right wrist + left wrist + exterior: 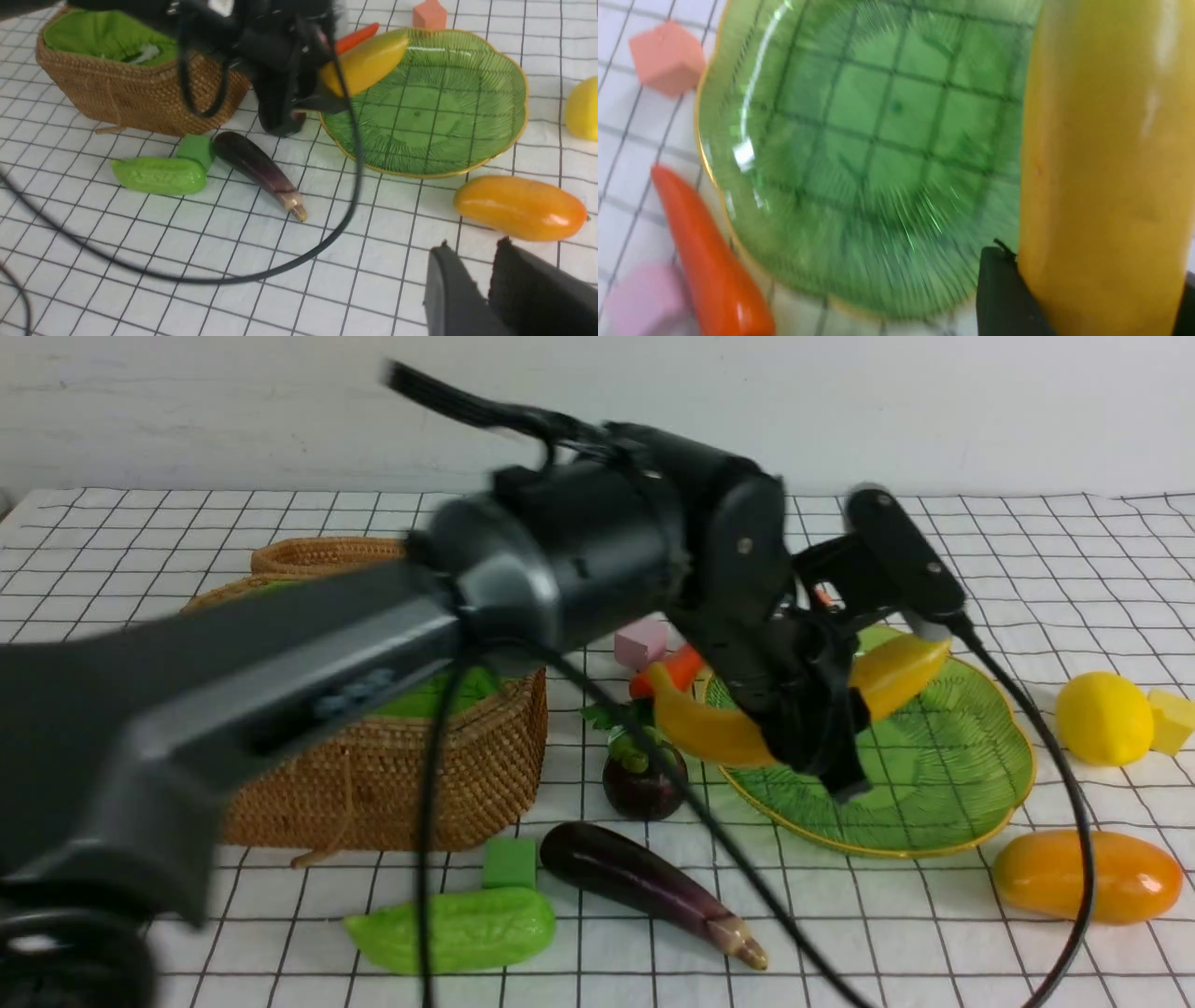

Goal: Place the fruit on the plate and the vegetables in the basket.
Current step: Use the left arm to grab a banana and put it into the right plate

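Note:
My left gripper (812, 728) is shut on the long yellow banana (709, 733), held crosswise just above the near-left rim of the green plate (934, 775). In the left wrist view the banana (1101, 163) fills the space between the fingers over the plate (878, 140). The mangosteen (642, 784), the lemon (1103, 719) and the mango (1088, 875) lie on the cloth. The carrot (677, 667), eggplant (644, 887) and gourd (457, 929) lie near the basket (392, 775). My right gripper (472, 247) hovers near the mango (518, 207), narrowly open and empty.
Foam cubes dot the checked cloth: pink (640, 642) behind the carrot, green (510, 861) by the gourd, yellow (1172, 721) beside the lemon, salmon (430, 15) behind the plate. A black cable (1074, 821) hangs in front of the plate's right side.

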{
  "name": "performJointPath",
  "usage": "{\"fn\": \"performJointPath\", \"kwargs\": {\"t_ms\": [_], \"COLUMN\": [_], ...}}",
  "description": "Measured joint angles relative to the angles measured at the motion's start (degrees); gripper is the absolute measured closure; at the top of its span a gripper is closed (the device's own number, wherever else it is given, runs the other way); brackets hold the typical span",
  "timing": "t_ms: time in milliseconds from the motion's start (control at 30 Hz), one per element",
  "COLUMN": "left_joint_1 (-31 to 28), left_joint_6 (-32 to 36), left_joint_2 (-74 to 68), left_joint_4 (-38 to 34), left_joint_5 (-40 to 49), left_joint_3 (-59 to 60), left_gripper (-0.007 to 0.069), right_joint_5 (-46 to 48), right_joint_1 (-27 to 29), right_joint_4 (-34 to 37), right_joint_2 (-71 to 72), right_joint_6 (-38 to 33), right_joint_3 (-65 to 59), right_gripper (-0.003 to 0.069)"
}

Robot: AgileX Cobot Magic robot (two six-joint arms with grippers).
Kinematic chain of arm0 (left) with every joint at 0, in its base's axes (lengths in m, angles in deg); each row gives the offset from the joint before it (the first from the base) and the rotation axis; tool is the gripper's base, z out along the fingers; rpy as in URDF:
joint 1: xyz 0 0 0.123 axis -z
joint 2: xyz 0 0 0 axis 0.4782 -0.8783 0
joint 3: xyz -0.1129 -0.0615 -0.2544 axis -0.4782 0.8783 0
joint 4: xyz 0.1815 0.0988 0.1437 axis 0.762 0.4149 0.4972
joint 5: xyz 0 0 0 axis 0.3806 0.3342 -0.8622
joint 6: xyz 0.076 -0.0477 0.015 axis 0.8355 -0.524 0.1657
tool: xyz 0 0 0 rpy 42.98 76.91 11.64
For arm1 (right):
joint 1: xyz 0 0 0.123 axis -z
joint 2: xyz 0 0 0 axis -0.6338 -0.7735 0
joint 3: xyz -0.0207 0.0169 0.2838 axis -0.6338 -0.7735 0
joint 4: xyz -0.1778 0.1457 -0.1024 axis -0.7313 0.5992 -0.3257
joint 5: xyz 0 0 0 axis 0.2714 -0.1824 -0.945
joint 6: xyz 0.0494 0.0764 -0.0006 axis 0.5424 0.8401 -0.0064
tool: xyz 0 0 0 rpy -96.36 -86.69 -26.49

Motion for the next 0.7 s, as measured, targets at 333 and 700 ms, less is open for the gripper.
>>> {"fn": "performJointPath", "kwargs": {"t_ms": [333, 700], "left_joint_1": [-0.12, -2.61], "left_joint_6": [2.48, 2.72], "left_joint_2": [-25.29, -25.5], "left_joint_4": [-1.32, -10.11], "left_joint_5": [2.43, 1.91], "left_joint_3": [-33.28, -32.58], "left_gripper": [0.0322, 0.0059], "right_joint_5": [2.09, 2.49], "right_joint_1": [0.0, 0.0], "right_joint_4": [0.22, 0.26], "right_joint_2": [0.0, 0.0], "right_joint_6": [-0.19, -0.93], "right_joint_3": [0.0, 0.0], "right_gripper": [0.0494, 0.0483]}}
